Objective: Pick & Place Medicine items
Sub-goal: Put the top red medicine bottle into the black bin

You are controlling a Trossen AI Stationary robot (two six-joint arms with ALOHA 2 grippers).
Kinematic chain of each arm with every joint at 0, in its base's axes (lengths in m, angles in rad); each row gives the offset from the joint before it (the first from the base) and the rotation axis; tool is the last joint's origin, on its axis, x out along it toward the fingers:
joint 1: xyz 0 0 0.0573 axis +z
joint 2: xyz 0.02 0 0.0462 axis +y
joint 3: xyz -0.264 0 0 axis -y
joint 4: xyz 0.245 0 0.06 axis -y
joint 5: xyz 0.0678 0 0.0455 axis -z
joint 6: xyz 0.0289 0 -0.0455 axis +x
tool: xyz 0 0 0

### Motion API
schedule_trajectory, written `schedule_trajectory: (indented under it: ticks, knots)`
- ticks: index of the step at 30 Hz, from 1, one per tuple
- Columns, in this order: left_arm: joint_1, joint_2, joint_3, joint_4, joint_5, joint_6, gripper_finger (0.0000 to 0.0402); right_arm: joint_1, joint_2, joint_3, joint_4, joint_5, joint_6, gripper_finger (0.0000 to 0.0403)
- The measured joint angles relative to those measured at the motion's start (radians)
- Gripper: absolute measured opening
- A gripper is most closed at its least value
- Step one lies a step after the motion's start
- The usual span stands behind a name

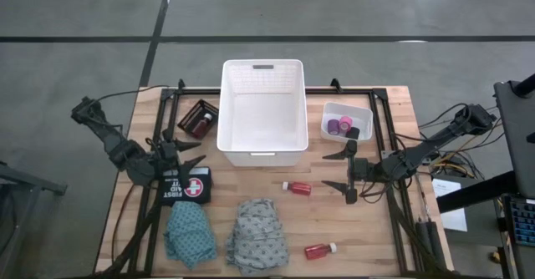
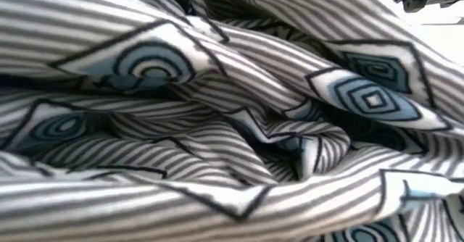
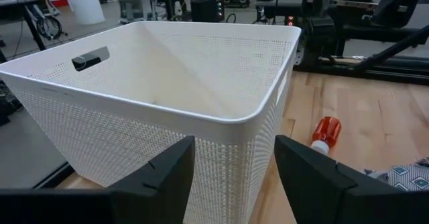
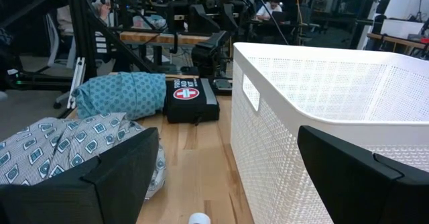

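Two grippers stand with jaws spread and empty: your left gripper [image 1: 191, 151] beside the white basket [image 1: 261, 68], your right gripper [image 1: 345, 169] just beside a red bottle [image 1: 297, 187]. Another bottle [image 1: 320, 250] lies near the grey cloth [image 1: 257, 233] and teal cloth [image 1: 189, 230]. Descend off-centre and the lying bottle will likely roll away across the table [image 1: 384, 237].

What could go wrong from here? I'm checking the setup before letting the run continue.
The red bottle lies on its side by the right gripper, so a nudge could roll it. The left gripper, fingers open, sits close to the white basket and might bump it.
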State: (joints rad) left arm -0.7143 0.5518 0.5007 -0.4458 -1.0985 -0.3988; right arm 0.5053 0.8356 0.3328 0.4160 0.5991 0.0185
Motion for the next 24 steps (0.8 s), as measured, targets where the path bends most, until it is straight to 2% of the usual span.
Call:
schedule_trajectory:
  ticks: [18, 24]
  knots:
    - [0.000, 0.001, 0.000, 0.000, 0.001, 0.002, 0.0212, 0.000, 0.000, 0.000, 0.000, 0.000, 0.000, 0.0354]
    - [0.000, 0.001, 0.000, 0.000, 0.001, 0.002, 0.0212, 0.000, 0.000, 0.000, 0.000, 0.003, -0.050, 0.0354]
